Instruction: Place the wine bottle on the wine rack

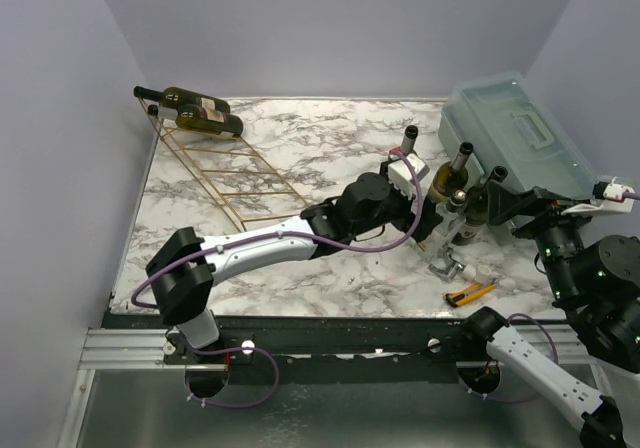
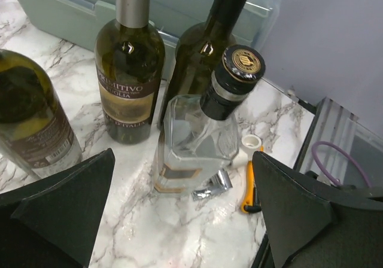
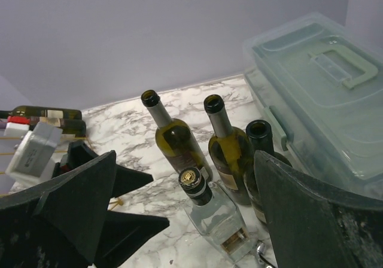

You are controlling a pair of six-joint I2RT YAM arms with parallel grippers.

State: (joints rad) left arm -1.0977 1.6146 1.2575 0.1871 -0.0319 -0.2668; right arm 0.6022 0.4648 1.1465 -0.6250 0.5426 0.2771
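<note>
The gold wire wine rack [image 1: 235, 173] slants at the back left and holds two green bottles [image 1: 205, 110] at its top end. Three green wine bottles stand at the right: a left one [image 2: 36, 124], a labelled middle one [image 2: 128, 82] and a dark one [image 2: 200, 58]. They show in the top view around the middle one [image 1: 448, 178]. A clear square bottle [image 2: 191, 142] stands in front of them. My left gripper [image 1: 425, 208] is open and empty, its fingers [image 2: 66, 208] raised, facing the clear bottle. My right gripper [image 1: 505, 203] is open and empty above the bottles [image 3: 227, 148].
A translucent lidded plastic box [image 1: 520, 133] stands at the back right, just behind the bottles. A yellow utility knife [image 1: 470, 292], a white cap [image 2: 251, 142] and a shiny metal piece [image 2: 209, 187] lie near the clear bottle. Purple walls close in the table.
</note>
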